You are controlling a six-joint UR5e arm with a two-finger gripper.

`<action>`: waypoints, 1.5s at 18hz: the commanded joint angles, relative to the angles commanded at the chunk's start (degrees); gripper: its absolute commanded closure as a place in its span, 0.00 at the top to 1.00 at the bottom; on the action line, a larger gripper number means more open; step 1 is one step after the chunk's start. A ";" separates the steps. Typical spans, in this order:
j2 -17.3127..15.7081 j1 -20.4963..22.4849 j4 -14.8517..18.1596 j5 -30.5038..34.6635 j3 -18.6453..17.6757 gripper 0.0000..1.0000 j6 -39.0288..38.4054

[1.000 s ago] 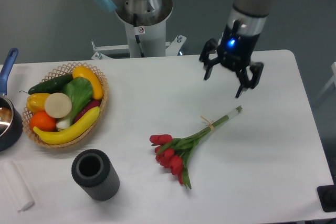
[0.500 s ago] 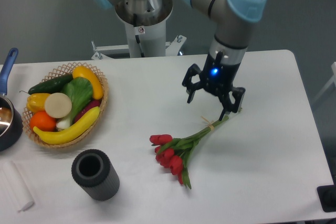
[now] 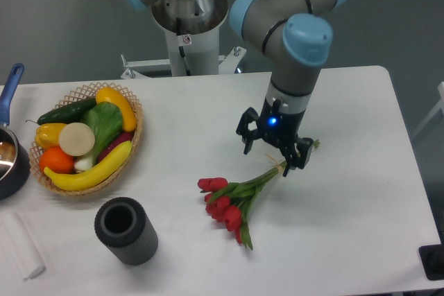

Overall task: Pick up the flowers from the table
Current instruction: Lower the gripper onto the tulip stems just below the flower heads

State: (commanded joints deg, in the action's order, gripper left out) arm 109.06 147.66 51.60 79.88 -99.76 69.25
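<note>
The flowers (image 3: 234,199), red tulips on long green stems tied with a pale band, lie flat on the white table (image 3: 347,227) right of centre, heads toward the front left and stem ends toward the back right. My gripper (image 3: 267,154) hangs open high above the banded part of the stems. Nothing is held between the fingers. The arm's wrist hides part of the stem ends.
A wicker basket (image 3: 82,95) of fruit and vegetables stands at the left. A dark ribbed cylinder (image 3: 125,230) stands in front of it. A blue-handled pot (image 3: 8,154) sits at the left edge, with a white block (image 3: 21,246) near the front left corner.
The gripper has moved forward and left and come down, from well behind the stem ends to high above the tied stems. It has stayed open. The flowers have not moved.
</note>
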 joint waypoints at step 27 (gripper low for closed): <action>8.18 -2.11 -0.97 3.26 -1.49 1.00 7.56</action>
State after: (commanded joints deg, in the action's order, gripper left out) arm 117.24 145.55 50.63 83.14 -101.25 76.82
